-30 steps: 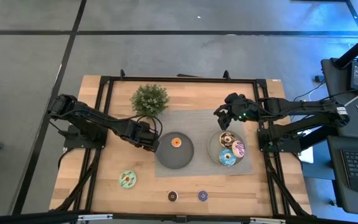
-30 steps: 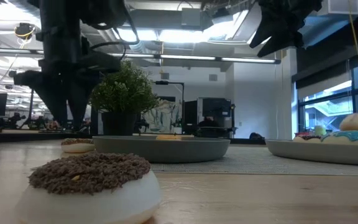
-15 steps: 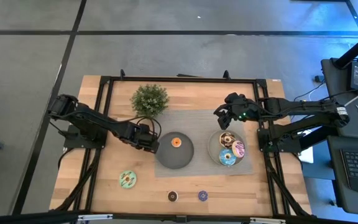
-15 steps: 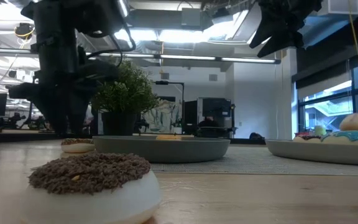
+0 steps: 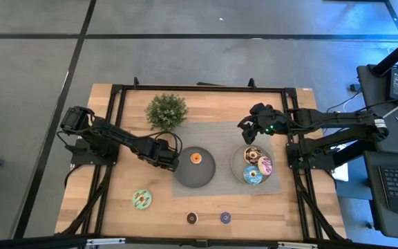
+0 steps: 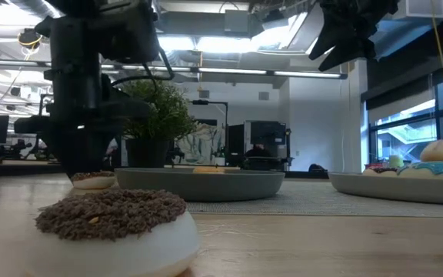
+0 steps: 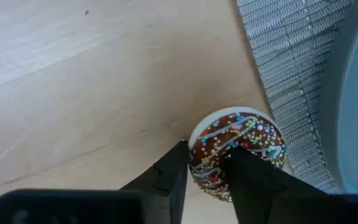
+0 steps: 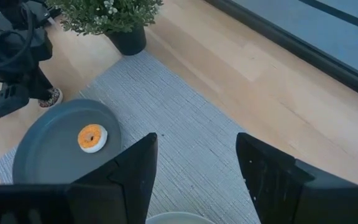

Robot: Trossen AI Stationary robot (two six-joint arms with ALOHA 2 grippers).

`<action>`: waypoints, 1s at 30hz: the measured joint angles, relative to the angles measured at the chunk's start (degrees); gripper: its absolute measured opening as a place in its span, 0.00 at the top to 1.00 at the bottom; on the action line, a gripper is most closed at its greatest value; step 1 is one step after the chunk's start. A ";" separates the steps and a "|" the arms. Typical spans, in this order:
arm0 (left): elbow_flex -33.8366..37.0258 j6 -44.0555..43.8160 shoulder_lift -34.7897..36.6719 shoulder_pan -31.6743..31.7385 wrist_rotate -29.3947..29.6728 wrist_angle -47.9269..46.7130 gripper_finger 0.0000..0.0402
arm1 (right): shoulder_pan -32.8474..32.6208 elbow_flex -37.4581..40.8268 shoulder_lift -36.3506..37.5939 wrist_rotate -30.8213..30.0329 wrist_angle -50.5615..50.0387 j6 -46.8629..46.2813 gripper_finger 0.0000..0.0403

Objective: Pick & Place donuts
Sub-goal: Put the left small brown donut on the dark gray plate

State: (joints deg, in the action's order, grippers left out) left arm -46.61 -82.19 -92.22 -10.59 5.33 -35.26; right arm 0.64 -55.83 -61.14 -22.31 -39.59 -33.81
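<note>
My left gripper [image 5: 167, 159] is down at the table beside the dark grey plate's [image 5: 193, 174] left rim, shut on the chocolate sprinkled donut [image 7: 247, 146], which also shows under it in the low view [image 6: 92, 181]. An orange mini donut [image 5: 195, 158] lies on the plate. The pale bowl [image 5: 238, 164] holds brown, pink and blue donuts. A green donut [image 5: 141, 200], a dark brown mini [image 5: 192, 218] and a purple mini [image 5: 225, 218] lie on the wood near the front edge. My right gripper [image 5: 249, 130] hangs open above the bowl's far side. My left gripper has the chocolate donut by one side of its ring [image 7: 207, 165]. One finger [image 7: 178, 168] stands outside the rim and the other [image 7: 238, 165] comes down over the hole. The fingers point down from above. The donut lies flat on the wood.
A small potted plant [image 5: 166, 111] stands at the far edge of the grey woven mat [image 5: 220, 138], just beyond my left arm. The plate and bowl sit on the mat. In the low view the dark brown mini [image 6: 110, 227] fills the foreground. Bare wood lies left of the green donut.
My left gripper has come down toward the table and a little toward the plate, ending at the chocolate donut. The donut has stayed where it was. My right arm has kept still.
</note>
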 joint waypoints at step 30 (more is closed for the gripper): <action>-12.08 23.45 -5.98 4.26 -1.91 7.65 0.93 | -0.02 0.00 0.02 -0.02 -0.11 1.10 0.45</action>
State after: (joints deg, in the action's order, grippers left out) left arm -58.69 -58.74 -98.20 -6.33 3.42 -27.62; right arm 0.62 -55.83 -61.12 -22.33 -39.70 -32.71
